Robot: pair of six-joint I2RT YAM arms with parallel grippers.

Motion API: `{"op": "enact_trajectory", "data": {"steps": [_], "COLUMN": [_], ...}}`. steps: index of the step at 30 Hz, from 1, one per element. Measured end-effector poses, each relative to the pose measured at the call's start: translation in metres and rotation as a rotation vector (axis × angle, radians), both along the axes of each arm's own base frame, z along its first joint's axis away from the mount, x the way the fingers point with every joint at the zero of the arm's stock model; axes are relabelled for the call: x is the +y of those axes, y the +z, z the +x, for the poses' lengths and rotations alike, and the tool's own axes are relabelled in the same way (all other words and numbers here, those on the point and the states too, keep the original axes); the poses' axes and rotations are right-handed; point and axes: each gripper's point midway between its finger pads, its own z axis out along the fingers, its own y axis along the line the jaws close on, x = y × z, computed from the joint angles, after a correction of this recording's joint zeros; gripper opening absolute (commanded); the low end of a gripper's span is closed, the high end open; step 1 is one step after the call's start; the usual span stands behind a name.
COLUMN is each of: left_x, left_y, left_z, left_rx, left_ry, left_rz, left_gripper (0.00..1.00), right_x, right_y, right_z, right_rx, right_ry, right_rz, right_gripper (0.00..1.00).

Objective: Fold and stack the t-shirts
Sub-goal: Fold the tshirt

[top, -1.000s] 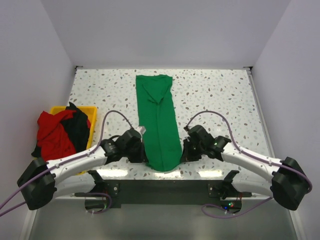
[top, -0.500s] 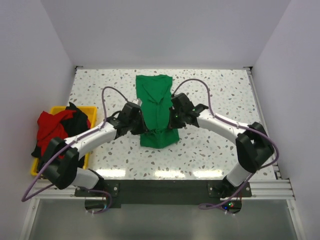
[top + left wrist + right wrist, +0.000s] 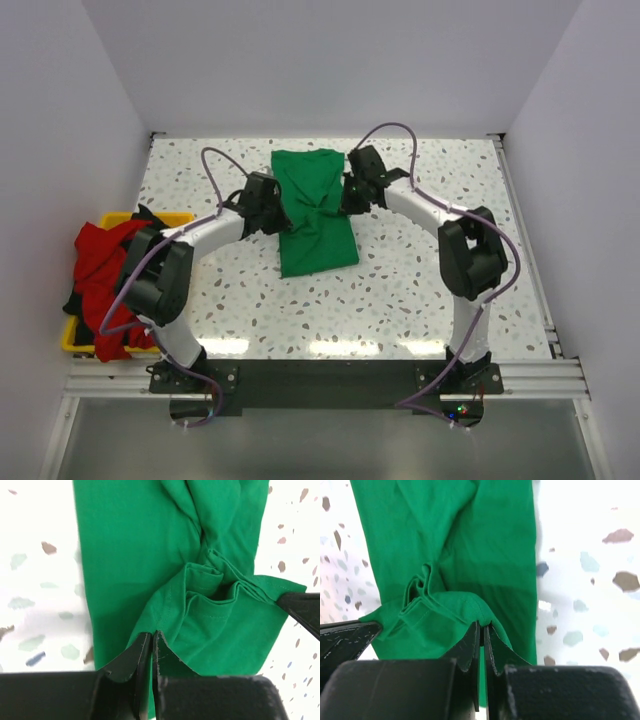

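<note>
Green t-shirt (image 3: pixel 316 225), a second ago stretched to the bench's near edge, now lies doubled over at far centre. Left gripper (image 3: pixel 151 639) and right gripper (image 3: pixel 482 629) each clamp its carried hem. Yellow bin (image 3: pixel 70 338), at the left edge, holds red t-shirt (image 3: pixel 95 255) and black t-shirt (image 3: pixel 146 214).

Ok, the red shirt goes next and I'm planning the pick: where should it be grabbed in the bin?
I'd pinch the red shirt at its raised crumpled bunch, coming straight down from above: it lies heaped on top, spilling over the yellow bin's left rim, so no flat edge shows to slide under.
</note>
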Motion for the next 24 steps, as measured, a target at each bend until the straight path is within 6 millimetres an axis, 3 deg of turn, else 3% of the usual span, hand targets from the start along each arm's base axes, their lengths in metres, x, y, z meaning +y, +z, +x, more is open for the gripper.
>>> {"op": "enact_trajectory", "data": {"steps": [5, 11, 21, 24], "left_x": [0.011, 0.014, 0.017, 0.020], "left_y": [-0.004, -0.003, 0.003, -0.003], "left_z": [0.019, 0.033, 0.055, 0.060], "left_rx": [0.001, -0.005, -0.025, -0.016], "left_ry": [0.039, 0.056, 0.062, 0.061], "left_rz": [0.001, -0.003, -0.018, -0.013], "left_gripper": [0.01, 0.02, 0.02, 0.14], "right_x": [0.000, -0.011, -0.009, -0.007], "right_y": [-0.007, -0.016, 0.005, 0.002], "right_z": [0.021, 0.030, 0.054, 0.062], "right_rx": [0.000, 0.021, -0.026, -0.025], "right_ry": [-0.010, -0.027, -0.030, -0.024], "right_rz": [0.000, -0.018, -0.003, -0.007], "right_gripper": [0.00, 0.00, 0.00, 0.07]}}
